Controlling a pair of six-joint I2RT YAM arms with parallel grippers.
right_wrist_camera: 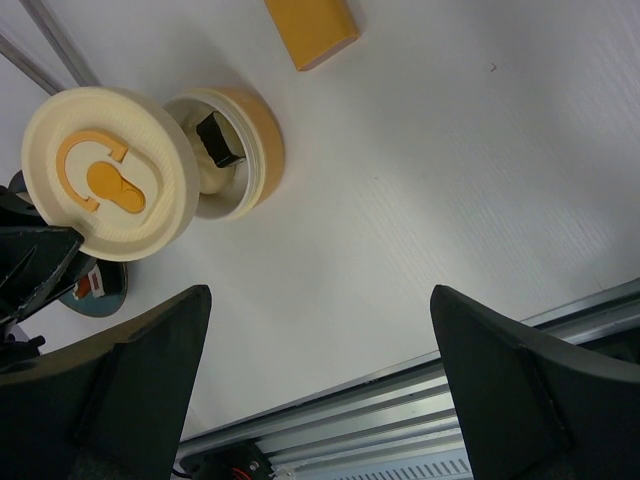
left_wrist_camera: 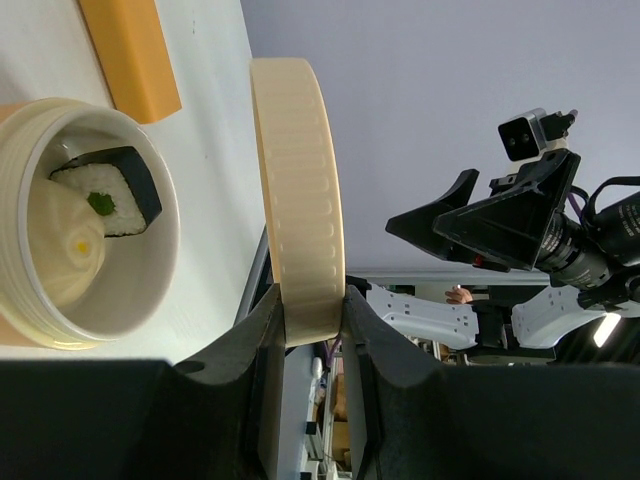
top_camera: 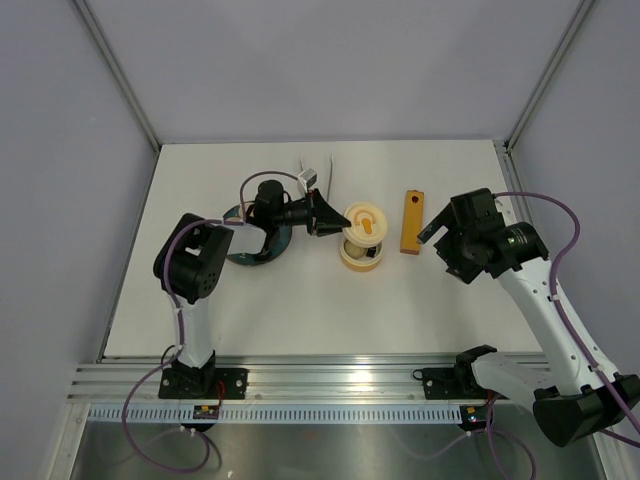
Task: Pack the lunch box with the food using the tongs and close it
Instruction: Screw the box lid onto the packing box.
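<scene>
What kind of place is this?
Probably a robot lab test cell: a white table walled by plain grey panels, with a left arm and right arm bolted to an aluminium rail.

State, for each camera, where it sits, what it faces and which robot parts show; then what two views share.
Top external: above, behind the bases, looking down at the table; both arms show.
Left wrist: on the left arm, facing the lid between its fingers.
Right wrist: raised, looking down past open fingers.
Shared: both wrists see lid, tub.
</scene>
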